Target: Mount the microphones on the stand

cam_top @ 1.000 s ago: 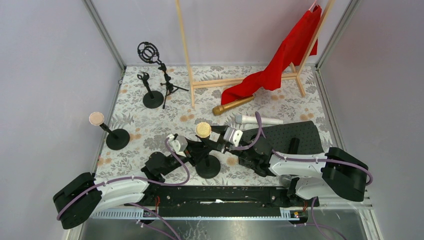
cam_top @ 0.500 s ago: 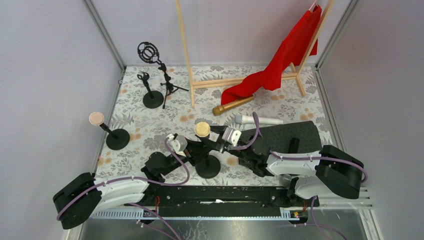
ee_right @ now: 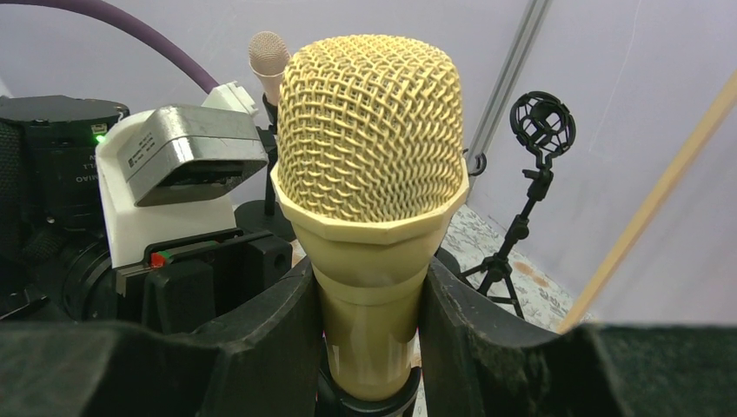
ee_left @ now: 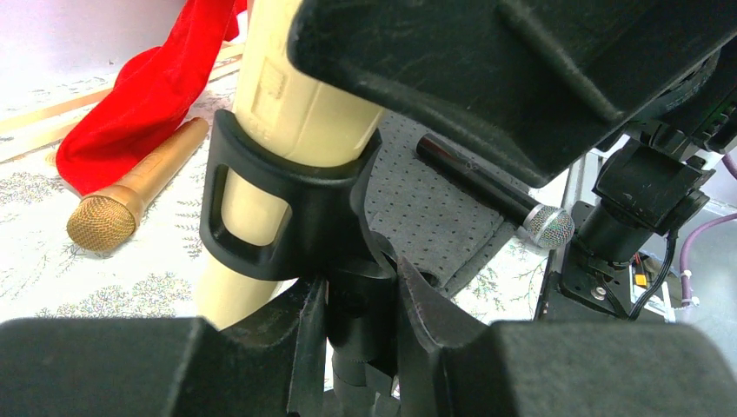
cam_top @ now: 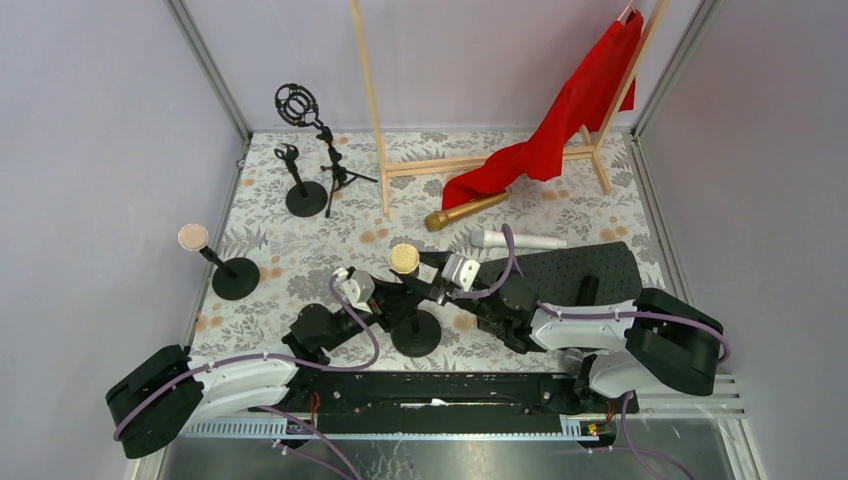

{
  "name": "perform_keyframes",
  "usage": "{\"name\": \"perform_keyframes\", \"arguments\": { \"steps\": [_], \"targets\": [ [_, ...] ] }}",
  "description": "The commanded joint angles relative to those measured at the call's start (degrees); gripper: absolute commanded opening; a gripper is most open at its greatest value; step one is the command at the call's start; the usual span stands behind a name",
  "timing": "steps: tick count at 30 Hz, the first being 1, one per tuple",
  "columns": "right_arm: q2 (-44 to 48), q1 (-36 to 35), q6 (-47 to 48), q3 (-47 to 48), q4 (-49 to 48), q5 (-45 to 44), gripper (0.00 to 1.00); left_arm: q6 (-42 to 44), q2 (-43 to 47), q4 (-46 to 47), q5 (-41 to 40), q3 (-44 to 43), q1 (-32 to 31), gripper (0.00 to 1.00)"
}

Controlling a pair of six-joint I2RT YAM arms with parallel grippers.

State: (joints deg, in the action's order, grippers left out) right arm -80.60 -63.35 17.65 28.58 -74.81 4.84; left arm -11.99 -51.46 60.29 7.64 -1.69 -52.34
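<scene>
Grasping the pale yellow microphone (ee_right: 369, 156) with the right gripper (ee_right: 369, 339), upright in the clip (ee_left: 300, 204) of the stand (cam_top: 416, 335). Clenching the stand's stem with the left gripper (ee_left: 361, 317), just below that clip

Floral table (cam_top: 290, 250): gold microphone (cam_top: 465, 211) and white microphone (cam_top: 520, 240) lying far-centre, dark mat (cam_top: 590, 262) right, round-based stands (cam_top: 235, 278) left and near, tripod stand (cam_top: 335, 175) far left.

pale yellow microphone (ee_right: 369, 174) upright in its stand (ee_left: 335, 217); gold microphone (cam_top: 465, 211) and white microphone (cam_top: 520, 240) lie flat.
</scene>
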Motion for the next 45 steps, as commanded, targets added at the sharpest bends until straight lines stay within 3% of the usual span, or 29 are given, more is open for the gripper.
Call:
{"name": "perform_keyframes", "arguments": {
  "steps": [1, 34, 45],
  "targets": [
    [-9.29, 0.96, -0.19, -7.51, 33.33, -3.71, 0.0, 2.06, -0.3, -3.07, -2.19, 1.52, 0.28, 0.0],
    [-12.96, 0.95, -3.59, -8.2, 32.81, -4.2, 0.0, 1.53, 0.17, -2.61, -3.82, 3.71, 0.22, 0.0],
    [-6.32, 0.9, -0.74, -4.55, 38.13, -4.54, 0.0, 1.53, 0.13, -3.02, -3.99, 3.38, 0.25, 0.0]
  ]
}}
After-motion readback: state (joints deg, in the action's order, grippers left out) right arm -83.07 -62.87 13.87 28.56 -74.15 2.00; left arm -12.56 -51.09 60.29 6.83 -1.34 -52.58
